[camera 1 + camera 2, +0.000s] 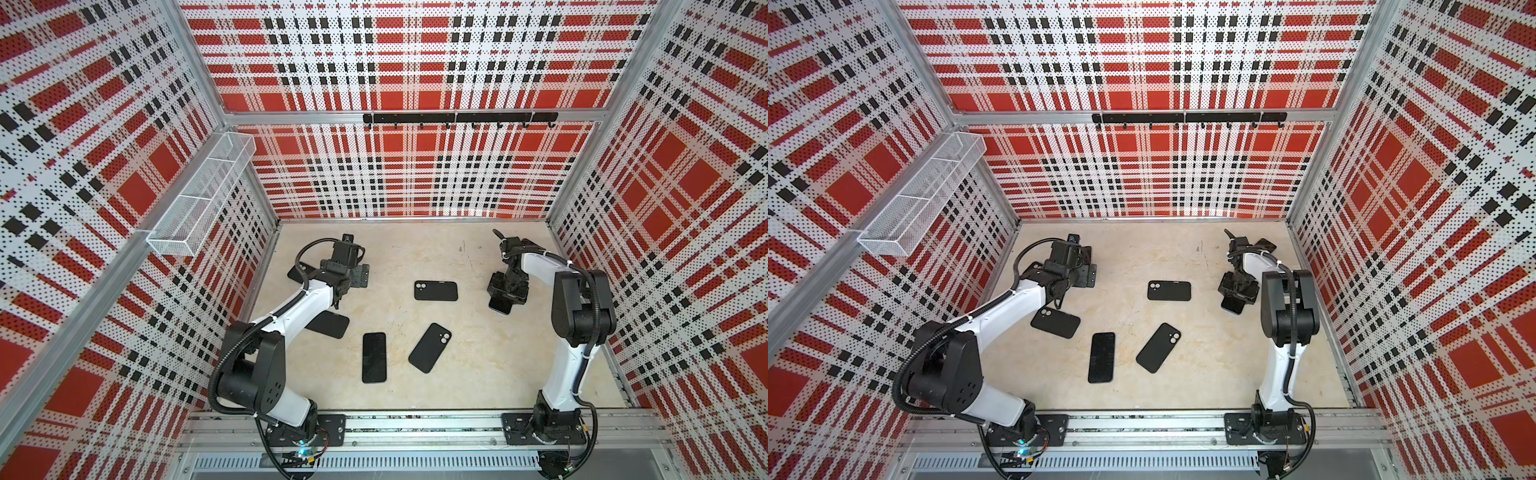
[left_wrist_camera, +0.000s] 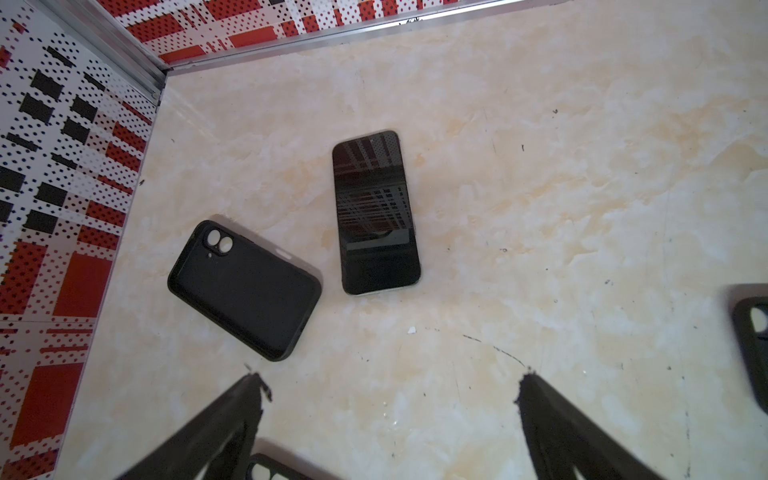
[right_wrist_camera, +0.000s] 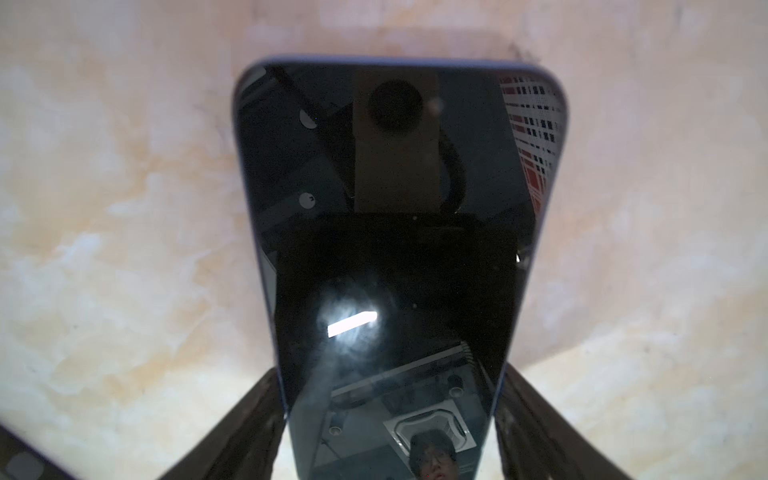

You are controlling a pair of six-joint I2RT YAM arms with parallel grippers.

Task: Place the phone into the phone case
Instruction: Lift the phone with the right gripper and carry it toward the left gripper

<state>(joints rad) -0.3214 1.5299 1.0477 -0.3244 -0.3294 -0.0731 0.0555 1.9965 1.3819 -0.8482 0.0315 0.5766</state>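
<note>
My right gripper (image 3: 390, 399) is closing on a black phone (image 3: 395, 249), one finger at each long side near its end. The glossy screen faces up, low over the beige table. In both top views that phone (image 1: 500, 307) (image 1: 1232, 306) pokes out under the right gripper (image 1: 508, 293) at the right. Empty black phone cases (image 1: 332, 326) lie at mid-table (image 1: 435, 290), nearer the front (image 1: 430, 347) and partly under the left arm. My left gripper (image 2: 390, 380) hangs open with nothing in it, above bare table. Beyond it lie another case (image 2: 245, 286) and a second phone (image 2: 376, 212).
A third phone (image 1: 374, 357) lies screen-up near the front middle. Plaid walls close in on three sides, and the left gripper faces the back-left corner (image 2: 160, 79). A mesh basket (image 1: 199, 195) hangs on the left wall, a hook rail (image 1: 457, 117) on the back wall.
</note>
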